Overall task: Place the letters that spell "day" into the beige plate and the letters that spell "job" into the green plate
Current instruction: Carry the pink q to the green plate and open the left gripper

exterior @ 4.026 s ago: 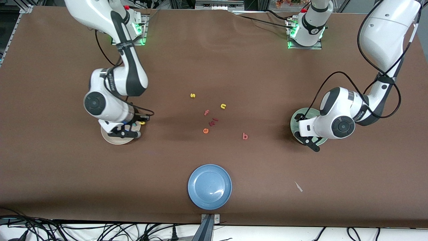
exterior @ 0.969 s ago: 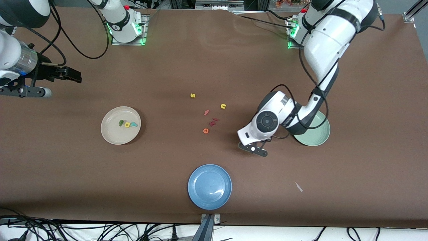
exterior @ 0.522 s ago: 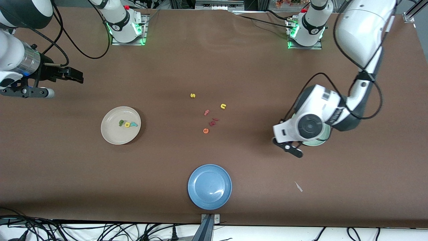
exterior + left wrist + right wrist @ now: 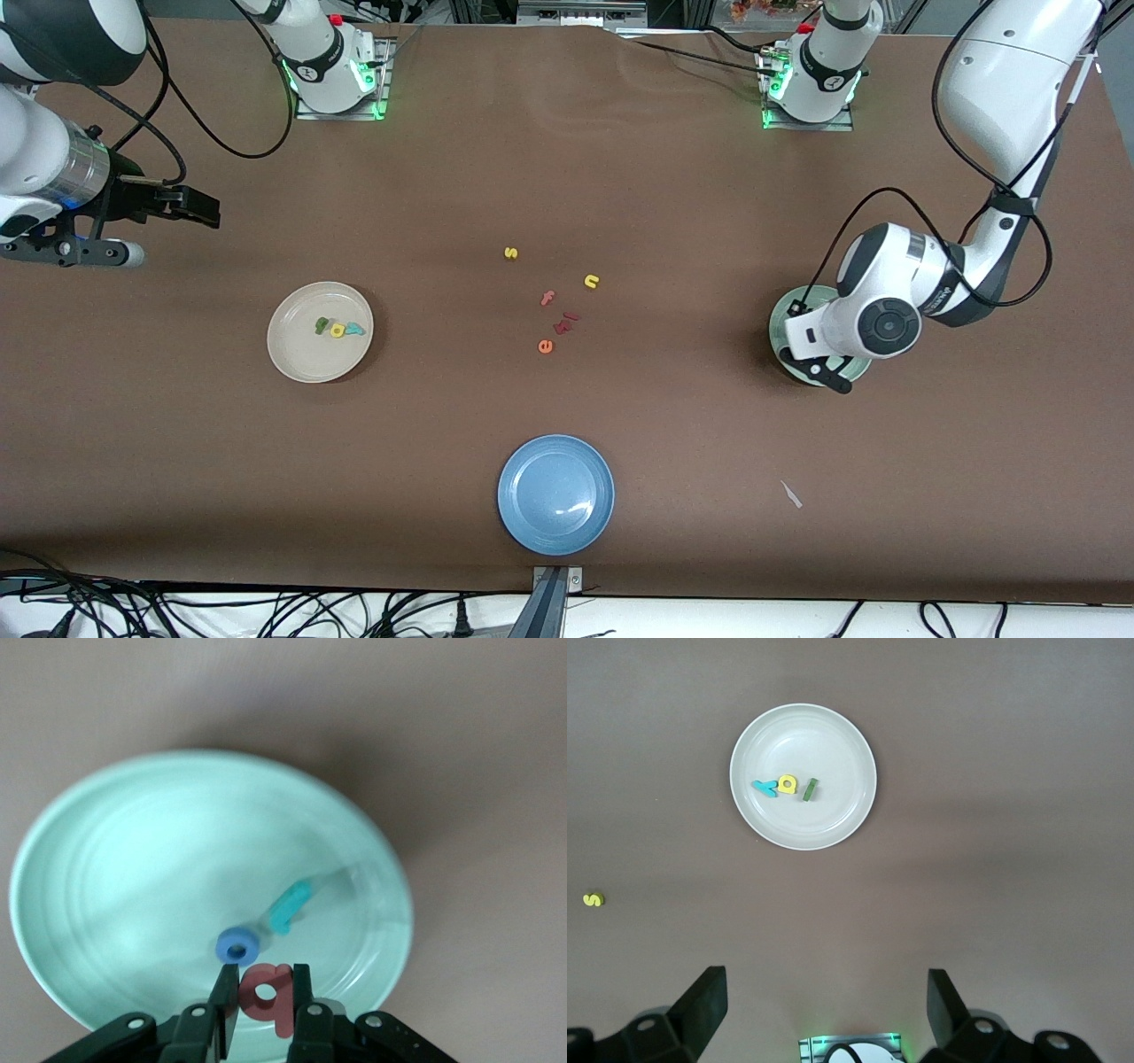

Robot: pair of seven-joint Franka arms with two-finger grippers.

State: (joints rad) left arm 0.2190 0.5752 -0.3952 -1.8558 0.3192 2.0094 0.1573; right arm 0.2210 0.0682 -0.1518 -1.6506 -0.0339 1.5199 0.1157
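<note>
My left gripper's fingers [image 4: 223,1001] are pinched on the small salmon-red foam letter "b" [image 4: 266,992], which stands between them directly over the round, pale mint-green plate [image 4: 106,886]. The letter's stem runs along the line of the fingers, so I judge a plain release should drop it straight down. Below it in the green plate lie the blue foam ring "o" [image 4: 237,945], almost under the fingertips, and the teal hooked "j" [image 4: 290,906] just beside the ring. I would shift slightly toward the bare part of the plate so the "b" does not land on the ring.

The left gripper [image 4: 822,369] hangs over the middle of the green plate. Well apart from the green plate, toward the right arm's end of the table, the cream-beige plate [image 4: 297,359] holds the dark green, yellow and teal letters [image 4: 337,329]. The right gripper [image 4: 66,251] waits with its jaws wide apart, holding nothing.
</note>
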